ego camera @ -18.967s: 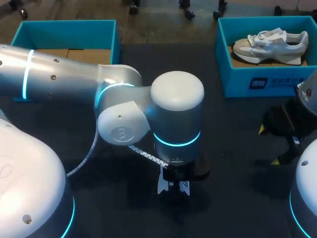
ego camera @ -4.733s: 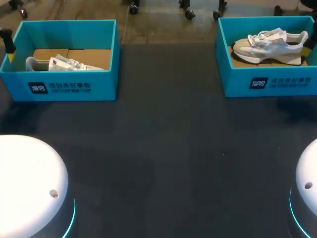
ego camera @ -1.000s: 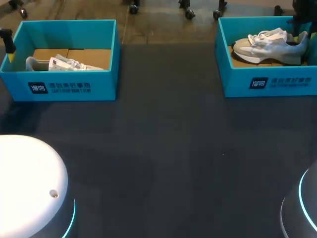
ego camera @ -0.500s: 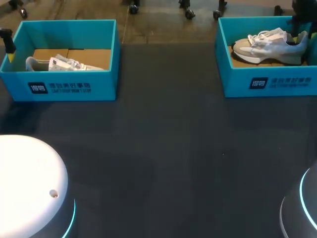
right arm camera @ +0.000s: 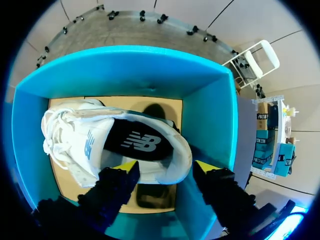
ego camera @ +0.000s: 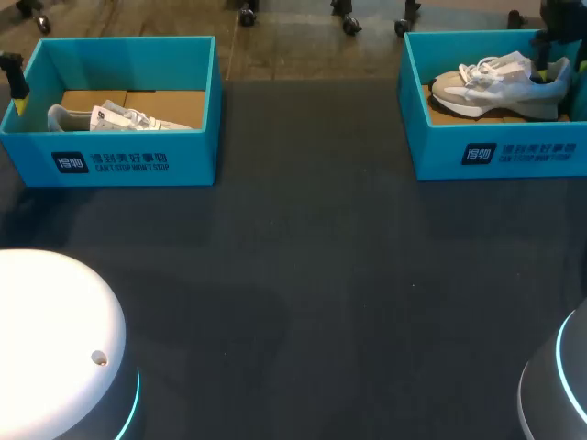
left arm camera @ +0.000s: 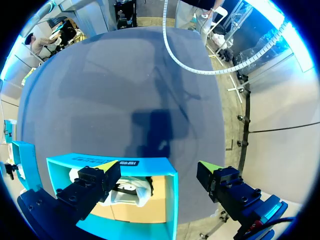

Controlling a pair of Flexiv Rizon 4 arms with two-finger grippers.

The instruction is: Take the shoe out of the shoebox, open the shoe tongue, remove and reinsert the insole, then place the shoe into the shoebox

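A white and grey shoe [ego camera: 495, 82] lies in the blue shoebox [ego camera: 495, 151] at the table's far right. My right gripper [ego camera: 553, 62] hangs over its heel. In the right wrist view the gripper [right arm camera: 166, 167] is open, its yellow tips straddling the heel of the shoe [right arm camera: 85, 145]; the black insole [right arm camera: 132, 141] shows inside. A second white shoe [ego camera: 119, 117] lies in the left shoebox [ego camera: 110, 160]. My left gripper [ego camera: 16, 87] is at that box's outer left side, and in its own view it [left arm camera: 159, 167] is wide open above the box [left arm camera: 125, 162] and the shoe [left arm camera: 131, 190].
The dark table top [ego camera: 303, 275] stretches between the two boxes and toward the near edge. The bases of my arms fill the two near corners.
My right gripper's fingers have spread apart a little at the shoe's heel. Both shoes and both boxes stay where they were; the left arm has risen and moved to the left box.
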